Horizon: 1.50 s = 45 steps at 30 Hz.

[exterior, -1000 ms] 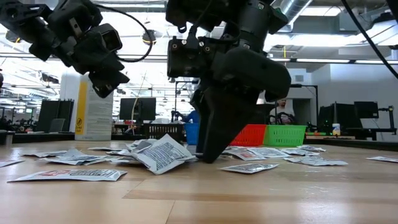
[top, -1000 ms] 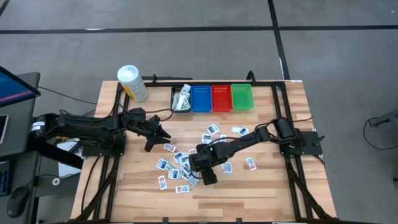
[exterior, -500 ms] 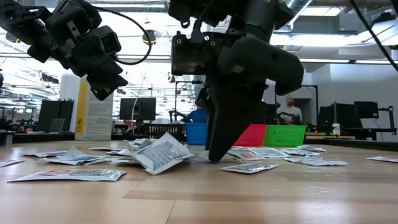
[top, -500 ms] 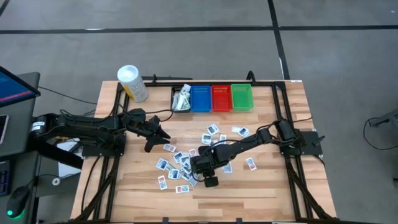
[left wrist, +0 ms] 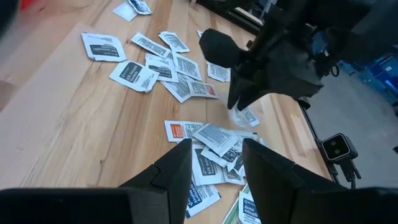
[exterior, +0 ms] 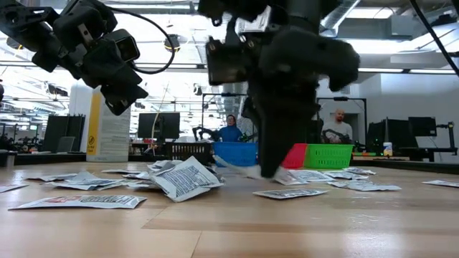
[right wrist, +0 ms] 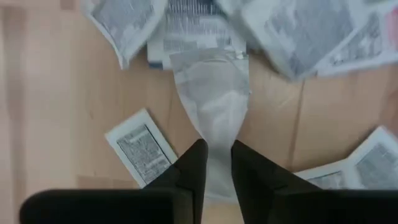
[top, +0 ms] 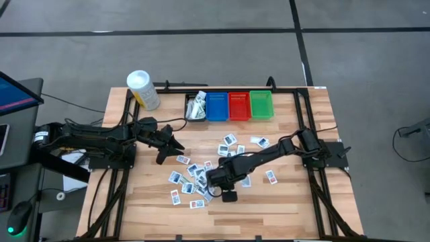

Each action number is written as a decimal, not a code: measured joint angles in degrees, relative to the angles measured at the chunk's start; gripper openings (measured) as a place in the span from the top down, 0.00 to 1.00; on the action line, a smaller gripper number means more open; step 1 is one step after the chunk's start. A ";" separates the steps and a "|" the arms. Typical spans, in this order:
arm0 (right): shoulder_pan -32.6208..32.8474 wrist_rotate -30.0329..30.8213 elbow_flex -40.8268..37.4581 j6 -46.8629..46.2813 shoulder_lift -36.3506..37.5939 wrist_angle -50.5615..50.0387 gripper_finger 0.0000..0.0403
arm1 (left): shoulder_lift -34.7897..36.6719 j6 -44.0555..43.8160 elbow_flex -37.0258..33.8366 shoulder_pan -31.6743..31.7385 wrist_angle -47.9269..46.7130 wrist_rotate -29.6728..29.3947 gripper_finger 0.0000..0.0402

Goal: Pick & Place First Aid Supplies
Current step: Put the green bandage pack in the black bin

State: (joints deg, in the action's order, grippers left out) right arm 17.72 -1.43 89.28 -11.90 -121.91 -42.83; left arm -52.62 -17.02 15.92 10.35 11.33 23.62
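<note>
As its fingers drew together over the last second, the right end effector (right wrist: pixel 214 163) clenched on a pale packet (right wrist: pixel 213 93) near the worktop's front-middle pile, so a lift looked next, while the left end effector (top: pixel 163 153) hung open.

Print on scattered packets (top: pixel 176 177) too small

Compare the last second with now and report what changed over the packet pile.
The right gripper closed its fingers on a pale packet at the near edge of the pile, and in the low view it shifted slightly to the right. The left gripper stayed open, hovering left of the pile. The scattered packets, the bins and the white tub did not move.
</note>
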 joint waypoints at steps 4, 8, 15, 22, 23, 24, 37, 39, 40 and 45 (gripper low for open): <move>-0.04 1.87 3.24 2.29 0.07 -0.22 0.84 | 0.00 0.00 0.00 0.00 0.31 0.00 0.64; -0.87 4.47 5.65 3.26 0.09 -0.53 0.84 | 0.00 -1.51 0.00 0.01 0.51 0.02 0.64; -3.22 9.44 9.64 3.41 0.09 -1.57 0.84 | 0.00 -16.77 0.02 0.02 1.55 0.07 0.64; -5.27 12.56 13.85 3.38 0.09 -1.69 0.84 | 0.00 -33.38 0.02 0.02 1.79 -0.04 0.64; -5.61 13.18 14.48 3.36 0.09 -1.70 0.84 | 0.00 -34.54 0.02 0.02 2.07 -0.04 0.64; -5.85 13.56 15.06 3.35 0.09 -1.68 0.84 | 0.00 -35.86 0.04 0.02 2.48 -0.05 0.64; -9.77 13.55 17.48 3.43 0.09 -1.75 0.84 | 0.00 -45.12 0.09 0.02 10.65 -6.92 0.64; -10.25 13.55 17.48 3.45 0.09 -1.74 0.84 | 0.00 -45.18 0.09 0.00 10.67 -6.93 0.64; -10.53 13.53 17.48 3.45 0.09 -1.72 0.84 | 0.00 -45.20 0.08 0.00 10.66 -6.92 0.64; -11.58 13.55 17.48 3.92 0.09 -1.51 0.84 | 0.00 -45.20 0.09 0.00 10.67 -6.93 0.64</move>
State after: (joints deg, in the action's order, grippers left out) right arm 6.14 12.12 106.76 -7.99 -121.82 -44.34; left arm -52.62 -62.22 16.01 10.35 22.00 16.69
